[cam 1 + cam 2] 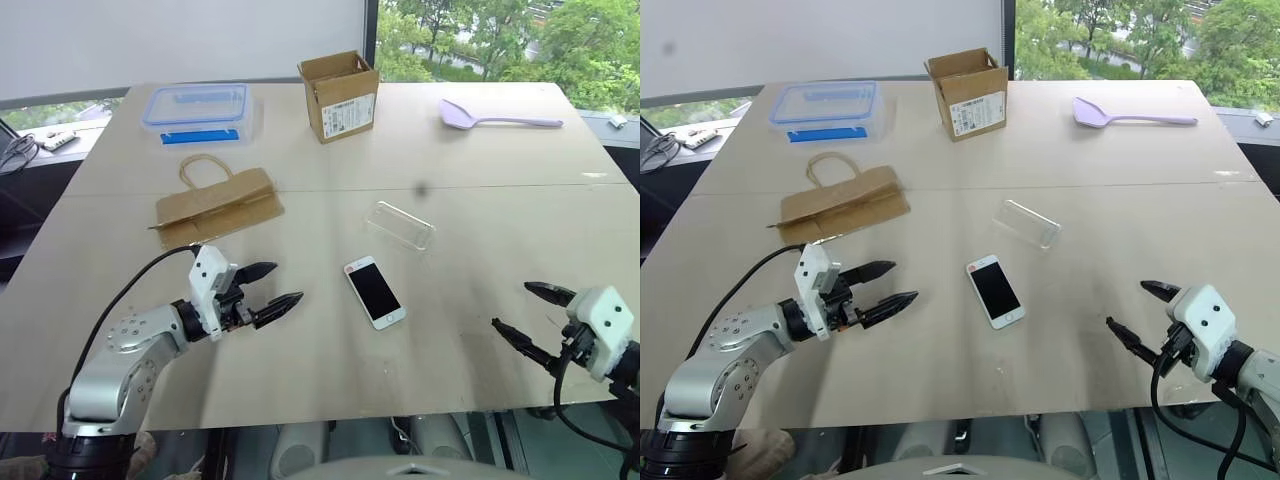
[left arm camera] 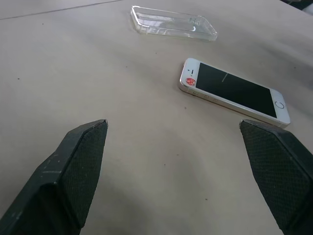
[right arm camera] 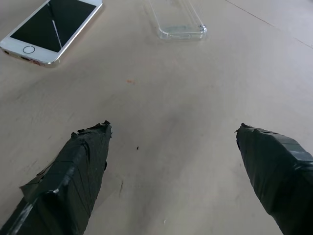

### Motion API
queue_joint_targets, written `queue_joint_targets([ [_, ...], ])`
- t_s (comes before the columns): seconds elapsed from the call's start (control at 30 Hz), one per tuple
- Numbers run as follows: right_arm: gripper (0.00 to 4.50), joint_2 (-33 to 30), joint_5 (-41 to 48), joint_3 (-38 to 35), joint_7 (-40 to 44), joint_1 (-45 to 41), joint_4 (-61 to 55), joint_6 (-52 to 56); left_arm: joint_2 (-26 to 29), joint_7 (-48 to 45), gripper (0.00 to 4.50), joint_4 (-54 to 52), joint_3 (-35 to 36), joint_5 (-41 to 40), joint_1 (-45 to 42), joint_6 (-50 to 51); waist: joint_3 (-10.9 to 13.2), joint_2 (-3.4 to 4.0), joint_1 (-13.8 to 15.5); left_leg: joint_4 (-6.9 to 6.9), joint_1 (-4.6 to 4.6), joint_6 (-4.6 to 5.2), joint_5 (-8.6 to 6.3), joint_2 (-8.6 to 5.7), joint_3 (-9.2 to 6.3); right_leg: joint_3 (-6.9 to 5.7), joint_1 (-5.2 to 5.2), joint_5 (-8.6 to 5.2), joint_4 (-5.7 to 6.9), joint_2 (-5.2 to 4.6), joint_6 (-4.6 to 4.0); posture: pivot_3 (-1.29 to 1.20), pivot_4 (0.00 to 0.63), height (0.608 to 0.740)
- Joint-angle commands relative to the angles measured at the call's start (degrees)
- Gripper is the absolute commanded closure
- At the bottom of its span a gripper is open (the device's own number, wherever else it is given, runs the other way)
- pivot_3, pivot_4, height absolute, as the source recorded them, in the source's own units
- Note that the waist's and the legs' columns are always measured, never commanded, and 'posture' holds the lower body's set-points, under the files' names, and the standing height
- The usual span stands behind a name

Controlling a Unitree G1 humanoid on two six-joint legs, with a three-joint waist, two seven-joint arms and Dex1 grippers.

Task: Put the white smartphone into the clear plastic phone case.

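Here one white smartphone [image 1: 375, 292] and one clear plastic phone case [image 1: 399, 225] lie between the left gripper [image 1: 269, 290] and the right gripper [image 1: 522, 312], both wide apart and empty.

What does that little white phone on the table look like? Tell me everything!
The white smartphone is a small flat rectangle with a dark, switched-off screen, white borders, a round home button at its near end and a tiny red sticker at its far end. Its thin side edge looks like pale metal. It lies flat and screen up on the light wooden table, turned slightly askew. Nothing else touches it.
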Motion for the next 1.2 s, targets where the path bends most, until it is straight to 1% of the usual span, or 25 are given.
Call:
queue_joint_targets([
  [0.03, 0.04, 1.55, 1.48, 3.58, -2.79, -2.22, -4.03, 2.83, 0.60, -0.71, 0.08, -0.52, 0.81, -1.31, -2.52, -0.14, -0.01, -0.02, 0.01, 0.00, 0.00, 0.00, 0.00, 0.00, 0.01, 0.00, 0.00, 0.00, 0.00, 0.00, 0.00, 0.00, 0.150, 0.740],
  [0.1, 0.04, 3.21, 1.71, 11.83, -6.68, -6.74, -6.95, 9.51, 1.15, -2.61, 0.08, 0.44, 0.31, -1.57, -4.84, -0.74, -0.07, -0.12, -0.09, 0.02, 0.01, 0.00, 0.00, 0.02, 0.06, -0.04, 0.01, 0.00, 0.01, 0.03, -0.01, 0.00, 0.150, 0.740],
  [0.13, 0.04, 3.48, 1.92, 14.88, -7.16, -8.46, -7.90, 11.67, 1.52, -3.46, 0.08, 0.79, -0.04, -1.18, -5.57, -1.22, -0.06, -0.11, -0.19, 0.06, 0.01, 0.00, 0.00, 0.11, 0.02, -0.03, 0.00, 0.04, 0.01, 0.10, -0.06, 0.00, 0.150, 0.740],
  [0.23, 0.04, 4.47, -0.22, 23.37, -8.72, -14.16, -7.28, 15.36, 3.14, -6.18, 0.08, 0.92, -1.81, 1.16, -7.16, -3.12, -0.09, -0.04, -0.22, 0.06, 0.04, 0.00, 0.00, 0.18, -0.06, 0.00, -0.01, 0.08, 0.01, 0.15, -0.12, 0.00, 0.150, 0.740],
  [0.3, 0.04, 4.35, -3.36, 28.69, -9.36, -17.70, -5.33, 15.69, 3.76, -7.02, 0.08, 1.00, -2.42, 2.04, -7.45, -4.00, -0.09, -0.03, -0.12, 0.05, -0.01, 0.00, 0.00, 0.17, -0.01, 0.02, -0.03, 0.08, -0.05, 0.15, -0.12, 0.00, 0.150, 0.740],
  [0.4, 0.04, 5.37, -5.43, 34.45, -9.67, -22.38, -2.16, 16.97, 4.38, -8.25, 0.08, 1.11, -2.92, 3.11, -7.08, -5.47, -0.10, -0.06, -0.04, 0.04, -0.07, 0.00, 0.00, 0.14, 0.08, 0.03, -0.03, 0.09, -0.18, 0.15, -0.13, 0.00, 0.150, 0.740],
  [0.5, 0.04, 8.89, -7.71, 41.30, -10.69, -29.37, 3.32, 20.17, 5.20, -9.29, 0.08, 1.06, -2.62, 3.51, -6.35, -6.04, -0.09, -0.05, -0.16, 0.02, -0.08, 0.00, 0.00, 0.15, 0.18, 0.01, -0.03, 0.10, -0.19, 0.18, -0.15, 0.00, 0.150, 0.740],
  [0.6, 0.04, 11.26, -5.19, 42.74, -9.68, -32.93, 3.84, 24.72, 5.72, -9.63, 0.08, 0.98, -2.39, 3.34, -6.30, -5.86, -0.09, -0.05, -0.19, 0.01, -0.06, 0.00, 0.00, 0.27, 0.21, 0.03, -0.07, 0.10, -0.15, 0.30, -0.15, 0.00, 0.150, 0.740],
  [0.7, 0.04, 13.77, -6.83, 43.21, -13.82, -35.77, 4.93, 29.97, 6.00, -10.12, 0.08, 1.80, -1.82, 3.56, -5.57, -6.62, -0.11, -0.09, -0.18, 0.02, -0.05, 0.00, 0.00, 0.36, 0.23, 0.03, -0.07, 0.12, -0.15, 0.38, -0.17, 0.00, 0.150, 0.740],
  [0.8, 0.04, 15.93, -3.80, 42.70, -15.74, -36.38, 2.69, 40.33, 6.33, -10.79, 0.08, 2.52, -1.09, 3.59, -4.07, -7.53, -0.14, -0.11, -0.28, 0.02, -0.03, -0.01, -0.01, 0.41, 0.28, 0.05, -0.07, 0.15, -0.15, 0.41, -0.22, 0.00, 0.150, 0.740],
  [0.83, 0.04, 16.40, -4.21, 42.92, -16.97, -36.79, 2.82, 42.01, 6.36, -11.18, 0.08, 2.92, -0.99, 3.87, -3.30, -8.29, -0.15, -0.11, -0.29, 0.02, -0.02, -0.01, -0.01, 0.47, 0.30, 0.07, -0.07, 0.16, -0.15, 0.45, -0.24, 0.00, 0.150, 0.740],
  [0.93, 0.04, 16.76, -5.53, 44.26, -19.17, -37.85, 3.54, 44.21, 6.37, -11.72, 0.08, 3.37, -1.04, 4.15, -2.27, -9.52, -0.17, -0.10, -0.24, 0.02, 0.03, -0.03, -0.02, 0.60, 0.40, 0.10, -0.08, 0.16, -0.15, 0.55, -0.26, 0.00, 0.150, 0.740],
  [1.0, 0.04, 16.37, -6.24, 46.49, -19.98, -37.97, 3.71, 44.92, 6.36, -11.81, 0.08, 3.51, -1.15, 4.23, -2.38, -9.80, -0.25, -0.15, -0.15, 0.02, 0.04, -0.03, -0.02, 0.62, 0.39, 0.10, -0.08, 0.17, -0.15, 0.57, -0.26, 0.00, 0.150, 0.740],
  [1.1, 0.04, 14.80, -8.34, 50.90, -21.24, -37.76, 3.59, 44.94, 6.33, -11.85, 0.08, 4.07, -1.35, 4.40, -3.13, -9.92, -0.50, -0.22, -0.22, 0.02, 0.08, -0.04, -0.02, 0.64, 0.41, 0.10, -0.09, 0.20, -0.15, 0.56, -0.31, 0.00, 0.150, 0.740],
  [1.17, 0.04, 14.46, -9.70, 52.12, -22.73, -37.23, 4.12, 45.27, 6.35, -11.95, 0.08, 4.54, -1.42, 4.58, -3.41, -10.18, -0.61, -0.24, -0.24, 0.02, 0.10, -0.04, -0.02, 0.66, 0.42, 0.10, -0.10, 0.20, -0.15, 0.57, -0.31, 0.00, 0.150, 0.740],
  [1.2, 0.04, 12.68, -10.83, 53.67, -22.42, -37.47, 4.30, 44.70, 6.30, -11.91, 0.08, 4.77, -1.44, 4.69, -3.53, -10.32, -0.72, -0.21, -0.25, 0.02, 0.11, -0.04, -0.02, 0.66, 0.42, 0.10, -0.10, 0.20, -0.15, 0.57, -0.31, 0.00, 0.150, 0.740],
])
